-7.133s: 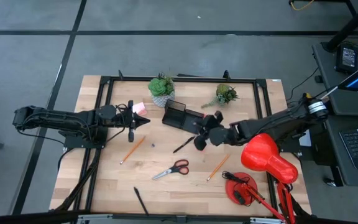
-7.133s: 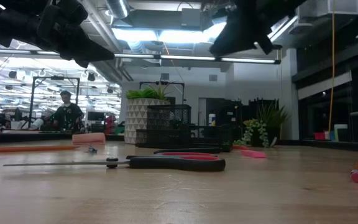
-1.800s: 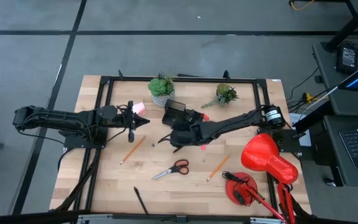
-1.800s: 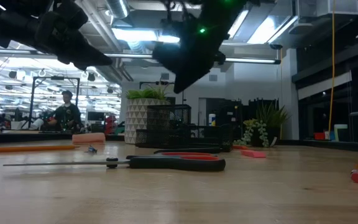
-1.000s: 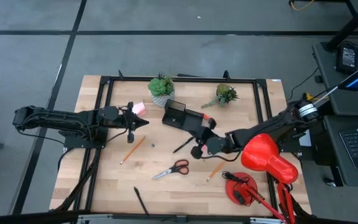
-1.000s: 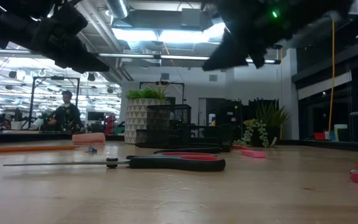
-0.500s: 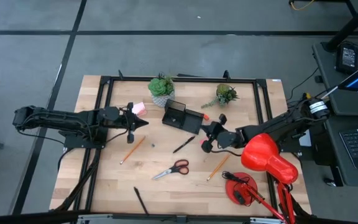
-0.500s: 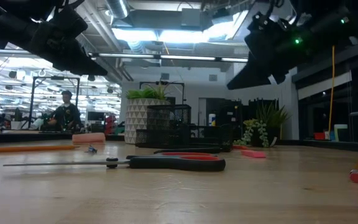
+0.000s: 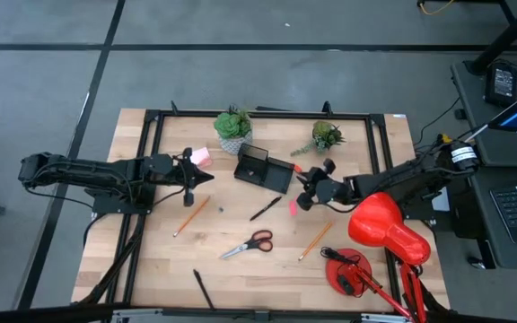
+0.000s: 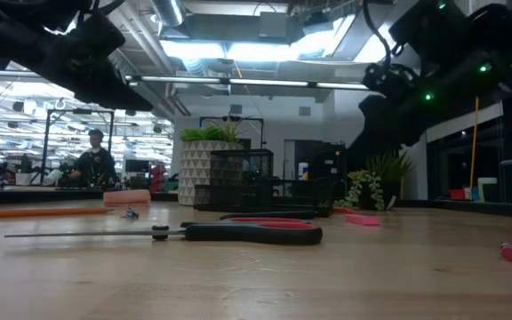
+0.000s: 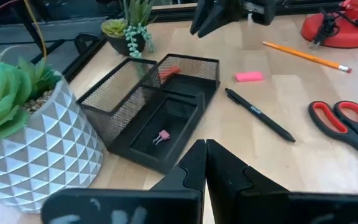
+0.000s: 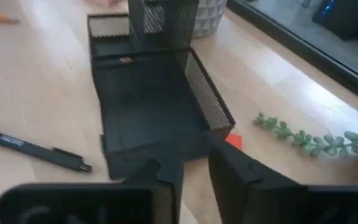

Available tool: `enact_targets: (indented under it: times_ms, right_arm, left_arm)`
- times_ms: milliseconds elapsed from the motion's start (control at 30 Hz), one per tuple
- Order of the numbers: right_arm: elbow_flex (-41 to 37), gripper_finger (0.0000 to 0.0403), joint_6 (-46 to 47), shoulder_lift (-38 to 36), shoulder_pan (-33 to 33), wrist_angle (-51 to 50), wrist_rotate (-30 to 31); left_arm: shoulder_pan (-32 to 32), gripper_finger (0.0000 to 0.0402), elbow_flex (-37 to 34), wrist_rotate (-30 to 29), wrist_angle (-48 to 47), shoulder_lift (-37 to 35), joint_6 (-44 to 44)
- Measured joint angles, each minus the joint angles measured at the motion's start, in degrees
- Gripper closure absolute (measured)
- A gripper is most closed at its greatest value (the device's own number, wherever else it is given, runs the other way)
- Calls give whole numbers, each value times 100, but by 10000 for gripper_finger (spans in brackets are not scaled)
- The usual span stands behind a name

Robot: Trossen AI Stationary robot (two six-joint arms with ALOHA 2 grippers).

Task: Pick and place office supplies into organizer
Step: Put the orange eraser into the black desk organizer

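Note:
The black mesh organizer (image 9: 263,168) stands at the table's middle far part, with a small pink clip (image 11: 161,135) in its low tray. Around it on the wood lie a pink eraser (image 9: 293,207), an orange-red eraser (image 12: 234,142) by the organizer's corner, a black pen (image 9: 265,208), red-handled scissors (image 9: 248,244), two pencils (image 9: 190,215) (image 9: 314,240), a second pen (image 9: 203,289) and a pink sticky pad (image 9: 201,156). My right gripper (image 9: 308,188) hovers open just right of the organizer, holding nothing. My left gripper (image 9: 206,177) waits shut, left of the organizer.
Two potted plants (image 9: 233,128) (image 9: 326,136) stand at the far edge behind the organizer. A red desk lamp (image 9: 384,229) fills the right near corner beside my right arm. Bare wood shows between the scissors and the left pencil. A person (image 10: 94,164) stands far off in the room.
My right gripper has drawn back from the spot near the black pen and pink eraser, moving toward the table's right and far edge until it is beside the organizer's right end. The pen and the erasers have stayed where they were; the left arm has dipped a little.

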Motion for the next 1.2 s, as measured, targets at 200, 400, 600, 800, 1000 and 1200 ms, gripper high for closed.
enact_targets:
  times_ms: [200,400,600,800,1000,1200]
  right_arm:
    - [0,264,-324,0,-294,-116,-425]
    - [0,199,-121,5,-544,-718,-527]
    - [2,164,-351,7,-724,-746,-845]
    - [2,165,-749,7,-1036,-753,-1279]
    - [2,167,-841,7,-1471,-797,-1461]
    - [5,167,-893,129,-1719,-762,-1890]
  left_arm:
    - [0,396,-1,-510,1,0,-282]
    - [0,396,-1,-769,98,-1,-289]
    - [0,396,0,-775,137,-1,-379]
    - [0,396,1,-775,136,-2,-641]
    - [0,396,1,-775,134,-2,-658]
    - [0,396,0,-775,134,-1,-762]
